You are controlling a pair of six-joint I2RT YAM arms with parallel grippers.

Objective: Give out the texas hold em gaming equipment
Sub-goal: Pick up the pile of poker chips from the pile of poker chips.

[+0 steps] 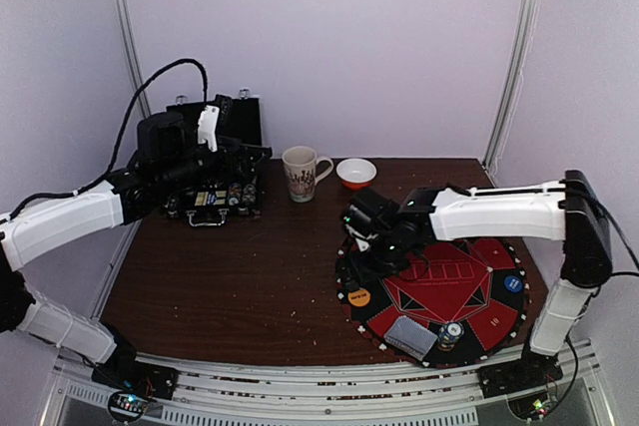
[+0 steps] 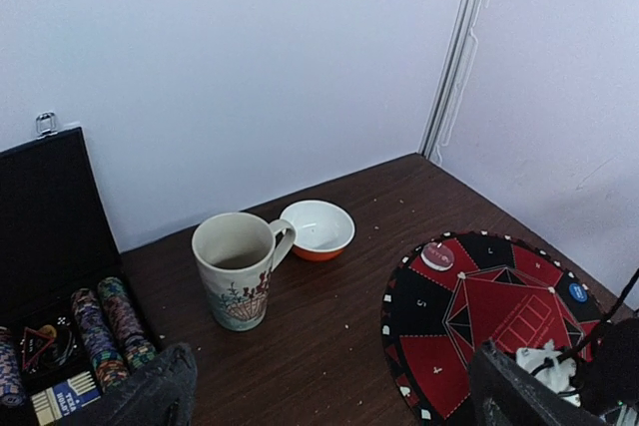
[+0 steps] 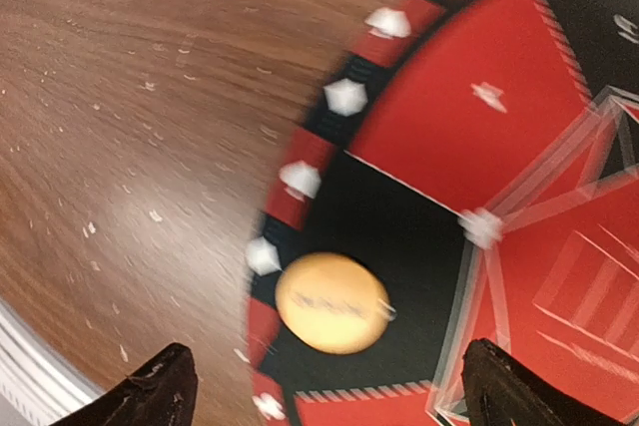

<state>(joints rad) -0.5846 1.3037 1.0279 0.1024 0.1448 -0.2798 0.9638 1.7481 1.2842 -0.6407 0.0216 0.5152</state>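
While both sets of fingers stand wide and hold nothing, your distribution looks only partly done. On the brown counter, the round red-and-black mat lies before the right arm, and the black hinged case sits open at the far left, below the left gripper. A grey-backed card deck and a short chip stack rest on the mat's near edge, while rolls of chips sit in the case. The orange button disc lies flat on the mat's left rim, just ahead of the right gripper and centred between its fingers. Being round, it offers no long axis, and the right arm is far nearer. That wrist view is smeared: the disc's lettering is unreadable, the fingertips show at the bottom, and the fingers probably hang clear of the mat.
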